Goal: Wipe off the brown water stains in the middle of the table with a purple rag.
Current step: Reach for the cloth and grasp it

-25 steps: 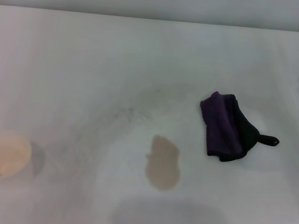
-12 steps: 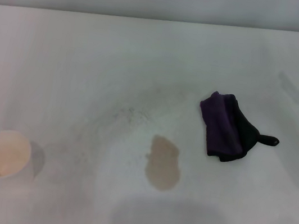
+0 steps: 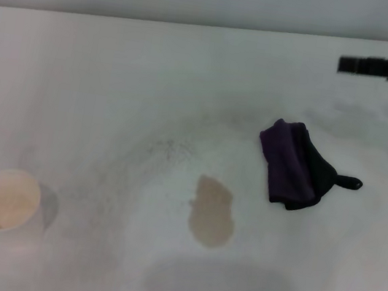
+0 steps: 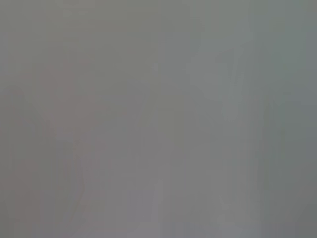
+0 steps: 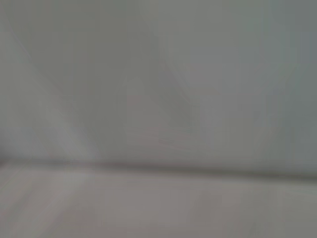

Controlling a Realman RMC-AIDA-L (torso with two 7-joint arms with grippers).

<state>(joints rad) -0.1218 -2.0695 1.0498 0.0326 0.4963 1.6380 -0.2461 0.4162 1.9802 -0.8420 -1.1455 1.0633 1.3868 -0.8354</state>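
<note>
Right gripper enters the head view from the right edge, up at the far right, as a thin dark bar reaching left over the table. Only its blurred black profile shows, so can't tell if the fingers are spread or closed. Nothing visibly held. Left gripper isn't in any view.

Going left to right, everything placed off the right gripper:

- White paper cup: far to the gripper's left and much nearer the robot, by the near-left corner of the view. Upright, mouth up, inside looks tan.
- Faint grey speckles: left of the gripper and nearer the robot, a loose scatter on the white surface.
- Brown water stains: left of the gripper and well nearer the robot, an irregular tan oval patch around mid-table. Nothing lies on it.
- Purple rag: slightly left of the gripper tip and nearer the robot, well apart from it. Lies crumpled flat on the table; purple part on its left, black part on its right, short black tab sticking out to the right. It sits beside the stain on the stain's far-right side, not touching it.

Left wrist view shows only a flat grey blur. Right wrist view shows a pale surface meeting a grey backdrop along one faint line, nothing identifiable.
</note>
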